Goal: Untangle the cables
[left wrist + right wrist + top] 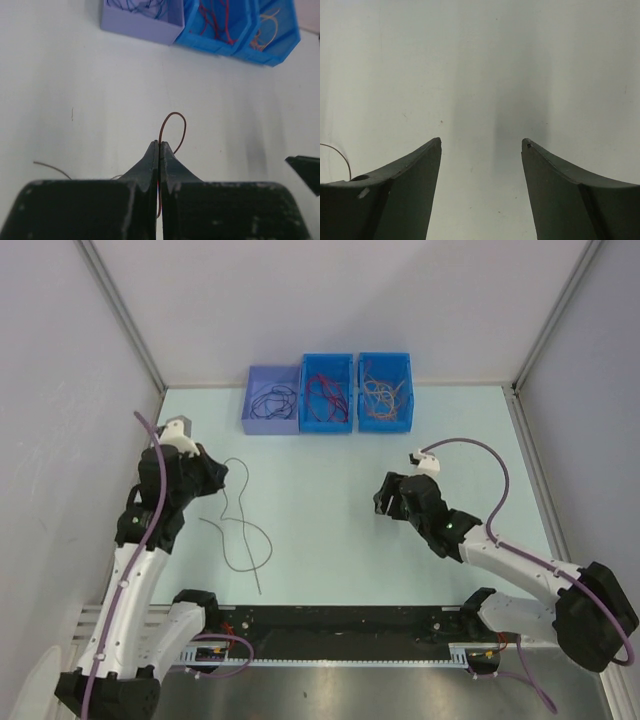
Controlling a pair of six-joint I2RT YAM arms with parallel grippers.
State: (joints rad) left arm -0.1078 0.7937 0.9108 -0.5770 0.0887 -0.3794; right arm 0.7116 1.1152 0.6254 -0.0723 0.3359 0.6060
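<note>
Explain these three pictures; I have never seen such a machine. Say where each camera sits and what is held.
Two robot arms stand at a table. One picture looks down from above; the other two come from a camera on each wrist. The left end effector is shut on a brownish cable trailing over the table. The right end effector is open and empty. At the far edge, a purple bin holds dark cables, the middle blue bin red cables, the right blue bin orange cables.

left tool pinched closed, arm bent | right tool jaws apart, arm stretched inward
</note>
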